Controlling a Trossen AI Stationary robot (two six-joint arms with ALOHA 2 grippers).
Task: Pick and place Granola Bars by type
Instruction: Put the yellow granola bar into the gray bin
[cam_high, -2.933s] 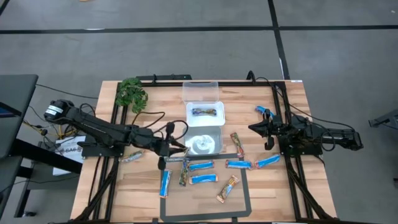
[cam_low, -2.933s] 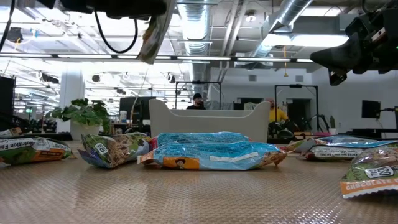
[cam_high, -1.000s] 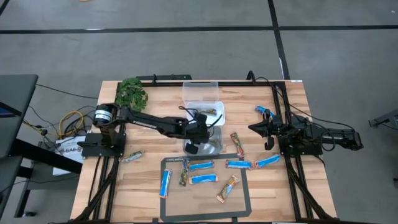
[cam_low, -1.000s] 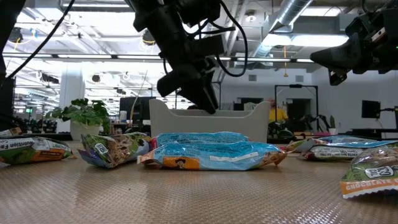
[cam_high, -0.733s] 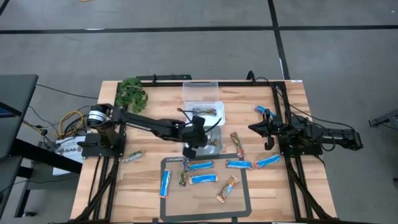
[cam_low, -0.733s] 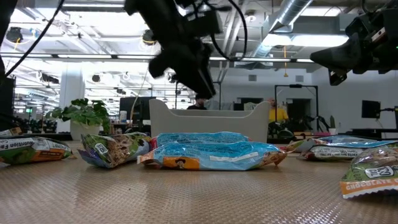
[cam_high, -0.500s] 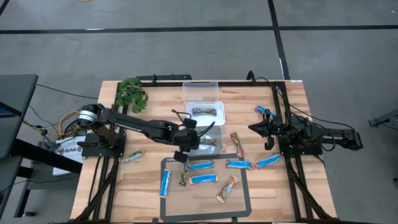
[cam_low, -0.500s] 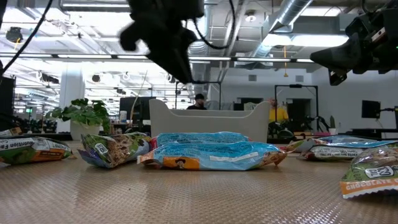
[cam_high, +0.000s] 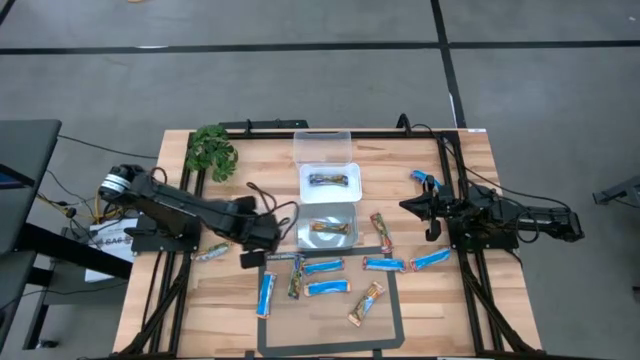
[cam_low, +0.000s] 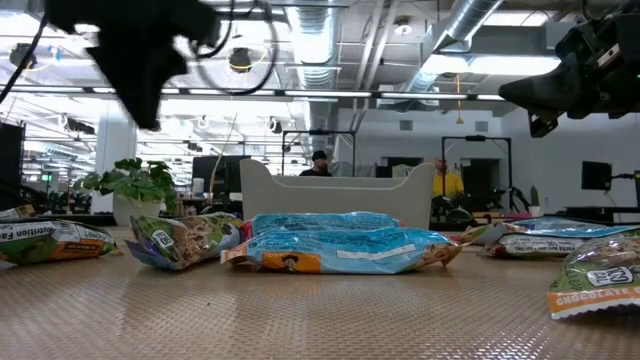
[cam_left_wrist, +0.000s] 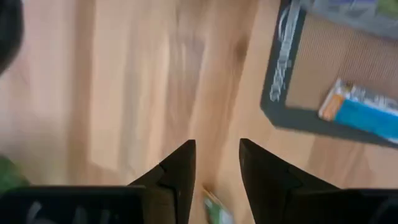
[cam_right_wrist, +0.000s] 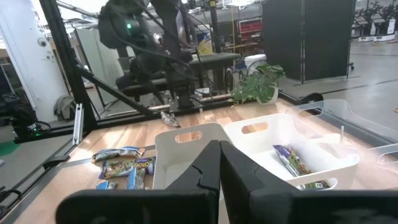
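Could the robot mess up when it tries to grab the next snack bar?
Maybe. The left gripper hangs with open, empty jaws beside the black mat, where a green bar lies touching a blue bar. The jaws could pinch both or push one away. Another bar sits alone by the arm's base and might get missed. The bins are narrow, so a badly dropped bar could land on a rim.

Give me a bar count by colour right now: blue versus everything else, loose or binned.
Blue bars, all loose on the table: 6
Other-coloured bars loose on the table: 4
Other-coloured bars inside the white bins: 2
Total: 12
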